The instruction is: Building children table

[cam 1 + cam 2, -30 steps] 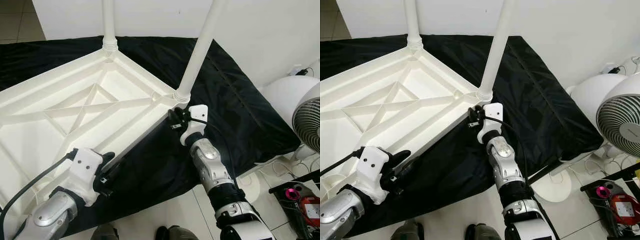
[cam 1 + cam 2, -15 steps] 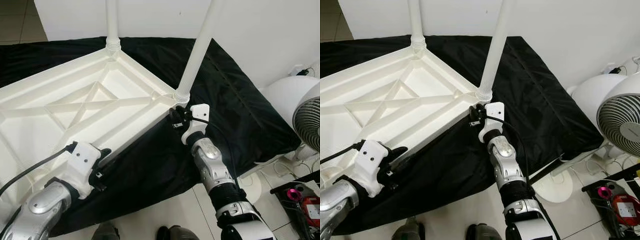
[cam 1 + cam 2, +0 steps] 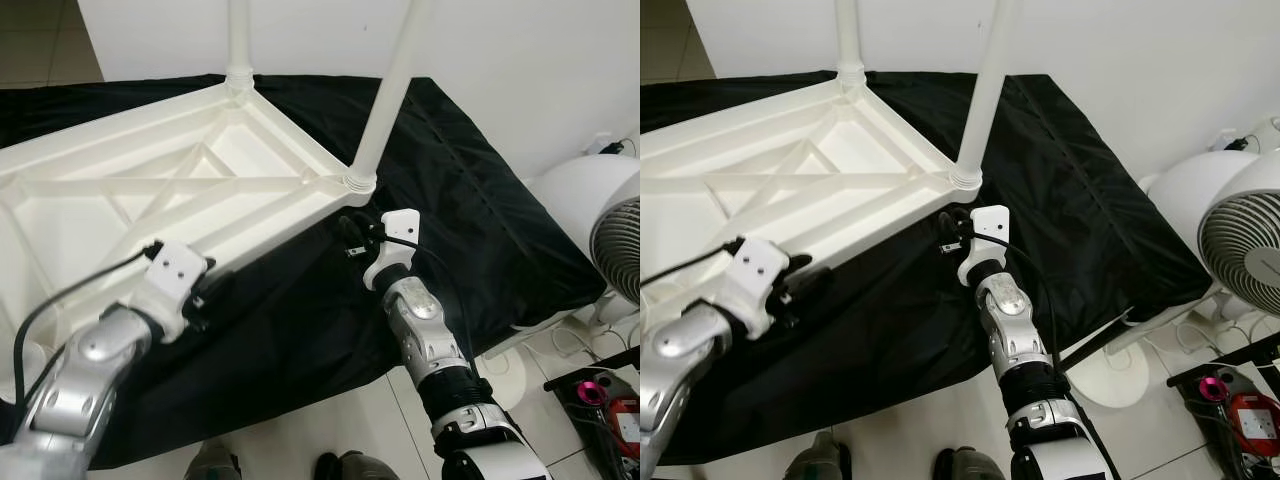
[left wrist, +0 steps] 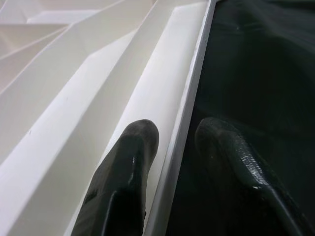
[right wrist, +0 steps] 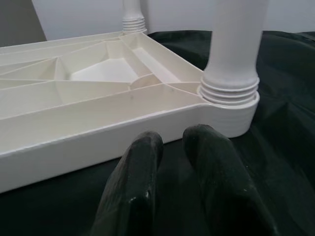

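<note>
A white plastic children's table (image 3: 60, 220) lies upside down on a black cloth (image 3: 480, 230). Two white legs stand up from it, one at the far corner (image 3: 240, 40) and one at the near right corner (image 3: 385, 100). My left gripper (image 3: 215, 290) is shut on the table's near rim; in the left wrist view its fingers (image 4: 133, 162) sit on either side of that thin edge. My right gripper (image 3: 350, 235) is shut with nothing in it. It hovers over the cloth, a little short of the near right corner socket (image 5: 229, 93).
A white fan (image 3: 620, 235) and a round white body (image 3: 575, 190) stand to the right, with cables on the tiled floor. A pink object (image 3: 600, 385) lies at the lower right. A white wall rises behind the cloth. My feet (image 3: 340, 465) are at the cloth's near edge.
My left arm has moved forward with the table's rim. The table has shifted away, so its near right corner now stands apart from my right gripper, which has stayed put.
</note>
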Controlling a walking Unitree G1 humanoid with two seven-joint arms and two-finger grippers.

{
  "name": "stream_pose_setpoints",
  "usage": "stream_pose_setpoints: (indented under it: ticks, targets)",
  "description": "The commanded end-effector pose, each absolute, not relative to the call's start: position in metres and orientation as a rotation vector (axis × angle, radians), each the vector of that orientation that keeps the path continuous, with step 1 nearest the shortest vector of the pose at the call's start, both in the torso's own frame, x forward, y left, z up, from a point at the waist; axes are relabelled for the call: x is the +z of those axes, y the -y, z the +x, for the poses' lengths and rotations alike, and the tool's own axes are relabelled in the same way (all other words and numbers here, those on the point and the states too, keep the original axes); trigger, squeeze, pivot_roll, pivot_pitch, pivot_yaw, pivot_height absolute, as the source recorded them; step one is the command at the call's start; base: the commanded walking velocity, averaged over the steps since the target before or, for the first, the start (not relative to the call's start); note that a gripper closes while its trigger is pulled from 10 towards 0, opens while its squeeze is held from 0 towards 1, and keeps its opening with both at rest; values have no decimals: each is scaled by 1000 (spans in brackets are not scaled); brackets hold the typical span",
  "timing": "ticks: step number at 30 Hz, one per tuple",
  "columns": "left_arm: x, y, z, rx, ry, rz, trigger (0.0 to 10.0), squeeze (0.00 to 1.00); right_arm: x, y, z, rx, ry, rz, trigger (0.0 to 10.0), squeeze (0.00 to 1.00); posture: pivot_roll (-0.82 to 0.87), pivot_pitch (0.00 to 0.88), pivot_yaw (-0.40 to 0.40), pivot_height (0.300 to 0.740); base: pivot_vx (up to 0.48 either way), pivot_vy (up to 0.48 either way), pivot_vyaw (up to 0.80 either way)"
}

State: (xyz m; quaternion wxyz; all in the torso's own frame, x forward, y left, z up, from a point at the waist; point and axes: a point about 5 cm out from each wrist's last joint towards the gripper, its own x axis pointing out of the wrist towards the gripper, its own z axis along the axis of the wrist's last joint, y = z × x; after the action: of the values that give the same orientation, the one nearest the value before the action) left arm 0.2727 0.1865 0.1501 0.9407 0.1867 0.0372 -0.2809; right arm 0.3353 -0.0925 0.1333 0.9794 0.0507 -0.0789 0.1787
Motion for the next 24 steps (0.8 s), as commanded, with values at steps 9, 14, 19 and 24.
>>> stream_pose_setpoints:
  ticks: [9, 14, 19, 24]
  targets:
    - [157, -187, 280, -638, -27, 401, 10000, 0, 125, 106, 329, 308, 149, 87, 10000, 0, 75, 110, -76, 740, 0, 0, 0]
    - [169, -180, 259, -619, 60, 347, 10000, 0, 122, 107, 326, 303, 143, 88, 10000, 0, 77, 114, -78, 740, 0, 0, 0]
    - [176, -176, 246, -549, 102, 220, 10000, 0, 122, 103, 328, 321, 137, 90, 10000, 0, 104, 117, -100, 740, 0, 0, 0]
    - [182, -177, 210, -522, 156, 65, 10000, 0, 127, 87, 335, 391, 133, 92, 10000, 0, 153, 120, -140, 740, 0, 0, 0]
